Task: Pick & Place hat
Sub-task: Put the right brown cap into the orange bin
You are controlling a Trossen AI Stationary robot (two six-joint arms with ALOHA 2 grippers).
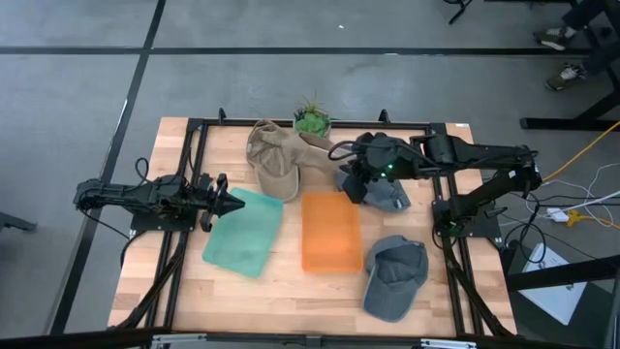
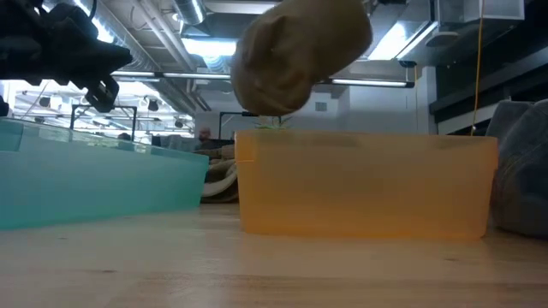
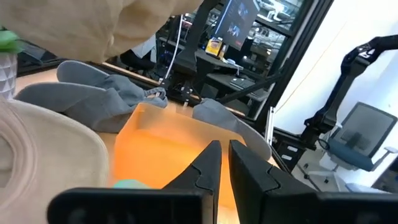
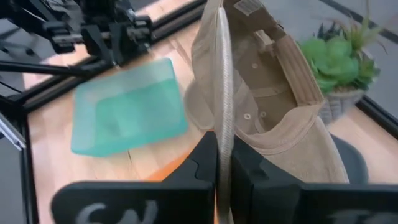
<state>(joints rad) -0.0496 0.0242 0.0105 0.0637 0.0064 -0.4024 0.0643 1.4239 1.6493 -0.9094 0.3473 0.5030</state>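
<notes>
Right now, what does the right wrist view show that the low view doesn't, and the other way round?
Only the right wrist view shows the right pincer shut on the tan hat's brim, the hat's inner lining, and the potted plant clearly.

Only the low view shows the orange bin's whole side wall and the room's ceiling lights.

Both show the lifted tan hat and both bins.

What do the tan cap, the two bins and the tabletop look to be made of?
Tan cap, held by the right gripper: soft woven cloth, likely cotton; stitched seams, a sewn label and folds show. Orange bin and teal bin: translucent, matte plastic, probably; light passes through their walls. Tabletop: pale wood planks with visible grain.
</notes>
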